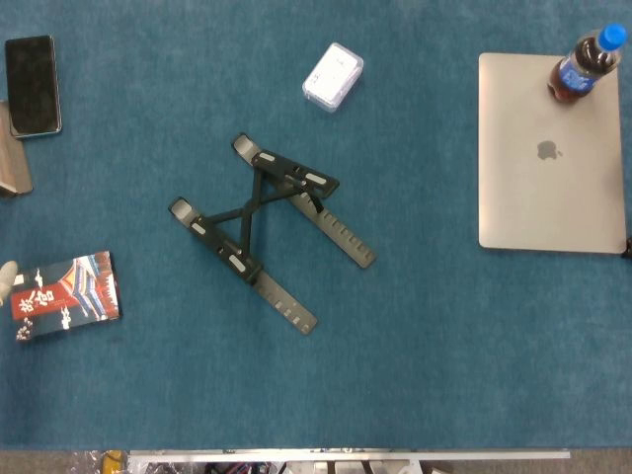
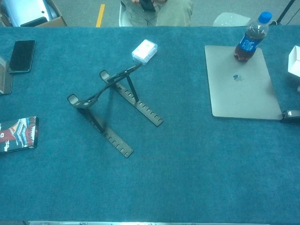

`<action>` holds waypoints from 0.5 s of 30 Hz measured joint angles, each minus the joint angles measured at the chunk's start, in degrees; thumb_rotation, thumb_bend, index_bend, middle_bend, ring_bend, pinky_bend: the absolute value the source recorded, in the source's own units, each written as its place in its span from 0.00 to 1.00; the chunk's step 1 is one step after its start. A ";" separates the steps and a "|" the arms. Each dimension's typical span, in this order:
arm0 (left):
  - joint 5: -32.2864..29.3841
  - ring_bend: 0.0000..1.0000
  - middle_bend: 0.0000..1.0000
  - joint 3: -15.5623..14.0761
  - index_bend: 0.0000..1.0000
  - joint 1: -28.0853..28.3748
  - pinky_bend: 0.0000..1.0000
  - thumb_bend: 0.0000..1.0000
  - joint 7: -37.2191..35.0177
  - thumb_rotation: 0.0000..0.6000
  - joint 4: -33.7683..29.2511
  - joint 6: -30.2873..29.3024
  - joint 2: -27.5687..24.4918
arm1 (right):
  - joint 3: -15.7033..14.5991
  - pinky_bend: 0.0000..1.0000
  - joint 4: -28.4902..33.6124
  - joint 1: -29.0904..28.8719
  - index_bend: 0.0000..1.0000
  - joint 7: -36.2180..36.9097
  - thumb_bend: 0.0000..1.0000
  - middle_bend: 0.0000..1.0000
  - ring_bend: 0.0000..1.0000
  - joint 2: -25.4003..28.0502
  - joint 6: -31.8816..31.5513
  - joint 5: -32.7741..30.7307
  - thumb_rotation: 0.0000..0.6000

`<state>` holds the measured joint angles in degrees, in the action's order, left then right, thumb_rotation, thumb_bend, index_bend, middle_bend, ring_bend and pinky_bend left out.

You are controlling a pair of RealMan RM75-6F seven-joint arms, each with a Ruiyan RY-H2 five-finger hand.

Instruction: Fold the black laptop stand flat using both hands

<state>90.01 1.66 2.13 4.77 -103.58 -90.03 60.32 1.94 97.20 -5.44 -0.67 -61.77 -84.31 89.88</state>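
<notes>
The black laptop stand stands unfolded in the middle of the blue table. Its two slotted base rails lie on the cloth, running toward the front right. The chest view shows the stand with its upper arms propped up off the rails at an angle, and a cross brace joins the two sides. Neither of my hands shows in the head view or the chest view, and nothing touches the stand.
A white box lies behind the stand. At the right is a closed silver laptop with a cola bottle on its far corner. A phone and a printed packet lie at the left.
</notes>
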 measured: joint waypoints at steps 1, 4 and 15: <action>0.01 0.00 0.03 0.00 0.01 0.09 0.05 0.25 0.01 1.00 0.06 0.14 0.06 | 0.00 0.00 0.00 0.00 0.00 -0.02 0.08 0.10 0.00 -0.01 0.06 -0.08 1.00; 0.07 0.00 0.03 -0.02 0.01 0.30 0.05 0.25 0.01 1.00 0.16 0.49 0.16 | -0.03 0.00 0.00 0.02 0.00 -0.07 0.08 0.10 0.00 0.02 0.15 -0.21 1.00; 1.56 0.00 0.03 -0.56 0.01 2.26 0.05 0.25 -0.28 1.00 -0.64 3.88 -0.78 | 0.59 0.00 0.59 -0.57 0.00 0.13 0.08 0.10 0.00 0.50 0.02 0.29 1.00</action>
<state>91.56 1.10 4.39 4.49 -104.22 -86.16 59.55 2.53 97.79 -6.02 -0.54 -61.26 -84.29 90.17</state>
